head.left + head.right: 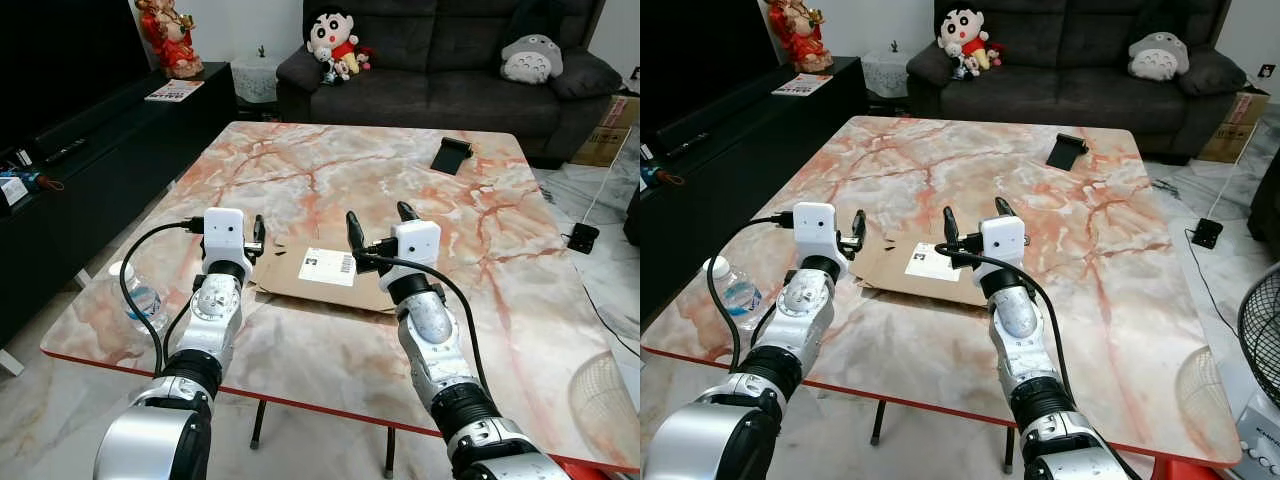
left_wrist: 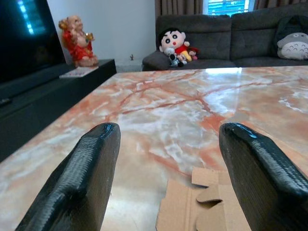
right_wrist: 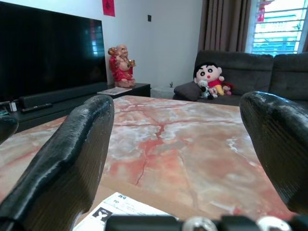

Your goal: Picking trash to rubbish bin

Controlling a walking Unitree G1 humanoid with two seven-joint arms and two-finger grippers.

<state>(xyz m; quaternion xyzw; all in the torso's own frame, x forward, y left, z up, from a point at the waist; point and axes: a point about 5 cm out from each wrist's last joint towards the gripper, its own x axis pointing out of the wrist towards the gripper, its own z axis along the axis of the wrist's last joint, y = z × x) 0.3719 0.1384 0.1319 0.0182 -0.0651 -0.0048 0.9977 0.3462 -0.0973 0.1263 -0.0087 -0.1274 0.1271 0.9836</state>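
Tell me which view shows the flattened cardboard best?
Left eye view: the whole cardboard with its white label lies between both grippers. Right eye view matches. Left wrist view catches a corner with flaps; right wrist view just the label's edge.

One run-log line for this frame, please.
phase: pre-grasp | target: flattened cardboard box on marble table | left hand: open, at box's left edge | right hand: open, above box | nothing held
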